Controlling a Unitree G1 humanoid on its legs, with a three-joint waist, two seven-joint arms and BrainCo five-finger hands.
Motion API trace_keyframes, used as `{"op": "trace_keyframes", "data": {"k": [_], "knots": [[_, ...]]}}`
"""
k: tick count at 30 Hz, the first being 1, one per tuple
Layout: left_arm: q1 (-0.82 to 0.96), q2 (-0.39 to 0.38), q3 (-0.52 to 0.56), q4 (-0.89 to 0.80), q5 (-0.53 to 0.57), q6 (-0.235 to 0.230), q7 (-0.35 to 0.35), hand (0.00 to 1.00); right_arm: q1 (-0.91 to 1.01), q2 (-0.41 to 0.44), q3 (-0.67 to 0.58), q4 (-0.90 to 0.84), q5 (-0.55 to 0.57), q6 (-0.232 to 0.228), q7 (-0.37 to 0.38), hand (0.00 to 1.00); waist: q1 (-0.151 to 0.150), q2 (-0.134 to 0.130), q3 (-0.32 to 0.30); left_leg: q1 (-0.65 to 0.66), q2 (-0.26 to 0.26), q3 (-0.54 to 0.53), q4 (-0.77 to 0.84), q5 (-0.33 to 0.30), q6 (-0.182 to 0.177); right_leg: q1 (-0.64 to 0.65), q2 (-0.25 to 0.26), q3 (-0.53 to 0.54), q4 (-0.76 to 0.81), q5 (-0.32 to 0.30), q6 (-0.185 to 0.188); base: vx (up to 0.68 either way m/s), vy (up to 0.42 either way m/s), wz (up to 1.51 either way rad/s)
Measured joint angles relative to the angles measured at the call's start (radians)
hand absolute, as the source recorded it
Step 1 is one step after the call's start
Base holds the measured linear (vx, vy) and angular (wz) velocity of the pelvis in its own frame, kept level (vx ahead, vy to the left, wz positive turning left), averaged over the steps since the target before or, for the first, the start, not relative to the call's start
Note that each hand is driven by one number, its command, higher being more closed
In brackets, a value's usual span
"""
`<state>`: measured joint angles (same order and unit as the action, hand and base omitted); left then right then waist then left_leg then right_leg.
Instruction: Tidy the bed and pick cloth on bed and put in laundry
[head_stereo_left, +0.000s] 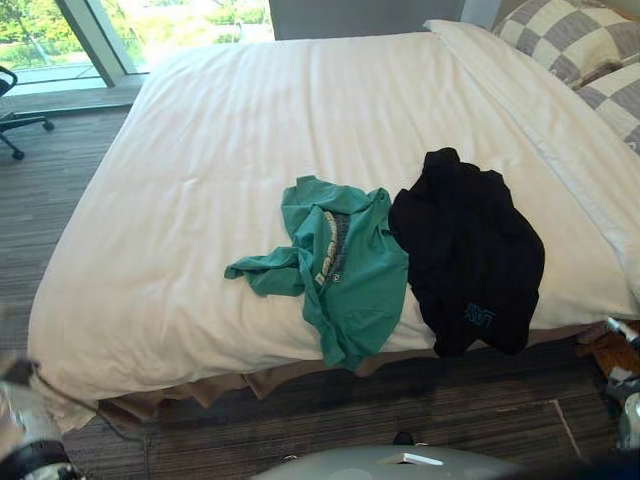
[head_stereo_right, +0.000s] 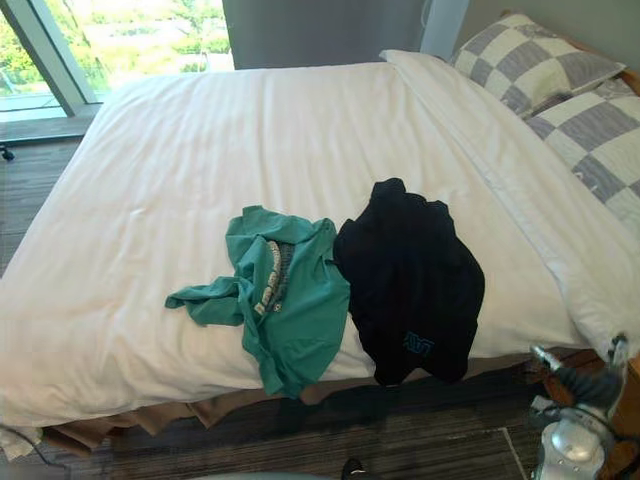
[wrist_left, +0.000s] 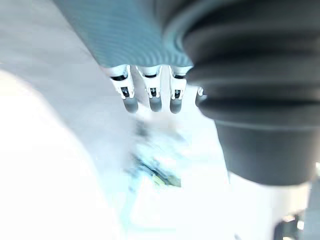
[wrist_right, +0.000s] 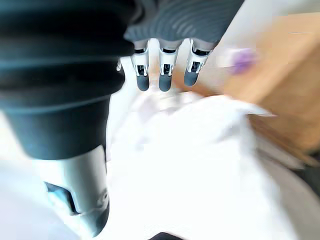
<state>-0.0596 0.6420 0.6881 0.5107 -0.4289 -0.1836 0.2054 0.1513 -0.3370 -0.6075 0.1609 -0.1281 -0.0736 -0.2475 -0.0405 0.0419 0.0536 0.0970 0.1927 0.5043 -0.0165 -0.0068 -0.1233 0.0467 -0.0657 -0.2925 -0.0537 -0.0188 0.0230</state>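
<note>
Nearest you, at the lower left of the left eye view, your left hand hangs low beside the bed. Its fingers are apart, relaxed and hold nothing. Your right hand sits at the lower right of the right eye view, fingers likewise loose and empty. Both look parked at your sides, so I judge no reach has begun.

Just beyond, on the near edge of the bed, lie the clothes to collect. The green T-shirt is crumpled at the lower centre, one sleeve trailing left. The black garment is just to its right, touching it along one side. Both hems droop over the mattress edge, which should leave you a free fold to pinch without leaning far.

Farther up the frame, the white cover lies mostly smooth. The chequered pillows sit in the upper right corner.
</note>
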Motion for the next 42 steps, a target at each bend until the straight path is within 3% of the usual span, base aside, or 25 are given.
{"op": "trace_keyframes", "data": {"k": [3,6,12,22,32,36,42], "knots": [[-0.017,-0.048,-0.131,-0.187,0.181,-0.003,0.017,0.0,-0.039,-0.012,0.016,-0.069,-0.054,-0.003,0.0,0.0,-0.008,0.028,0.011,0.009,-0.009,-0.025,-0.009,0.002,0.003,0.007,-0.007,0.0,-0.003,0.001,0.001,0.0,0.0,0.0],[-0.03,-0.11,-0.235,-0.287,0.328,-0.001,0.019,0.0,-0.042,-0.031,0.08,-0.097,-0.094,-0.006,0.001,0.0,-0.02,0.039,0.015,0.026,-0.01,-0.024,-0.017,0.002,0.003,0.018,-0.006,0.007,-0.005,0.001,0.001,0.01,-0.005,-0.03],[-0.039,-0.167,-0.387,-0.304,0.564,0.049,-0.007,0.0,-0.043,-0.027,0.203,-0.178,-0.157,-0.014,0.014,0.0,-0.046,0.035,0.055,0.043,-0.012,-0.017,-0.016,-0.004,0.012,0.011,-0.005,0.051,-0.007,0.01,0.011,-0.04,-0.016,-0.19],[-0.053,-0.214,-0.497,-0.302,0.856,0.132,-0.082,0.0,0.011,0.026,0.325,-0.228,-0.217,-0.02,0.056,0.0,-0.071,0.055,0.092,0.044,-0.019,-0.001,-0.016,-0.017,0.015,-0.002,-0.004,0.096,-0.04,0.056,0.023,-0.07,-0.017,-0.14],[-0.079,-0.287,-0.581,-0.291,0.973,0.16,-0.1,0.0,0.047,0.064,0.359,-0.262,-0.249,-0.023,0.057,0.0,-0.078,0.059,0.124,0.025,-0.026,0.015,-0.014,-0.04,0.013,-0.041,-0.007,0.132,-0.042,0.087,0.028,-0.08,-0.011,-0.1],[-0.081,-0.319,-0.61,-0.291,0.994,0.171,-0.118,0.0,0.044,0.064,0.363,-0.265,-0.249,-0.023,0.057,0.0,-0.08,0.075,0.134,0.012,-0.029,0.031,-0.014,-0.039,0.016,-0.065,-0.009,0.145,-0.041,0.097,0.033,-0.05,-0.029,-0.11],[-0.125,-0.36,-0.613,-0.291,1.001,0.189,-0.115,0.0,-0.008,0.059,0.365,-0.304,-0.249,-0.023,0.057,0.0,-0.084,0.093,0.202,-0.033,-0.041,0.058,-0.011,-0.028,0.03,-0.127,-0.016,0.182,-0.041,0.125,0.033,-0.09,-0.025,-0.16]]}}
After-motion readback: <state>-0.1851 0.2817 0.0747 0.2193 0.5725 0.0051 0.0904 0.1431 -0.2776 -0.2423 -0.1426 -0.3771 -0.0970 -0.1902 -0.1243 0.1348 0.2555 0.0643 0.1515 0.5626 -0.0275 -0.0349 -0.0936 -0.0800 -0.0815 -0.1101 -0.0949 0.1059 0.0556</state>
